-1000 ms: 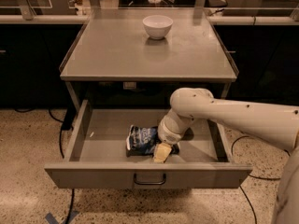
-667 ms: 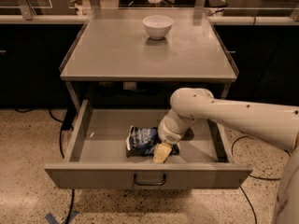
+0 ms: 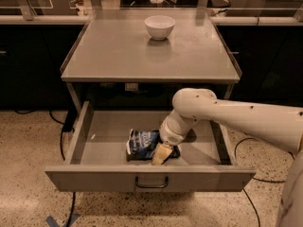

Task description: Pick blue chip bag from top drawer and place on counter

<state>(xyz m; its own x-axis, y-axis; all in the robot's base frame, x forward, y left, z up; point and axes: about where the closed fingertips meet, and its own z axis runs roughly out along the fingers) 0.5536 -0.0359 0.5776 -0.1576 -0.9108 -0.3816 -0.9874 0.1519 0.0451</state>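
The top drawer [image 3: 85, 131] is pulled open below the counter [image 3: 123, 51]. The blue chip bag [image 3: 141, 144] lies crumpled on the drawer floor near the front, left of centre. My white arm reaches in from the right. My gripper [image 3: 162, 153] is down in the drawer at the bag's right edge, with a pale fingertip [image 3: 161, 154] touching or overlapping the bag. Part of the bag is hidden by the gripper.
A white round bowl [image 3: 159, 26] stands at the back of the counter. Dark cabinets and a pale ledge [image 3: 42, 19] run behind. Cables [image 3: 61, 141] lie on the speckled floor left and right of the drawer. The drawer handle [image 3: 151, 182] faces me.
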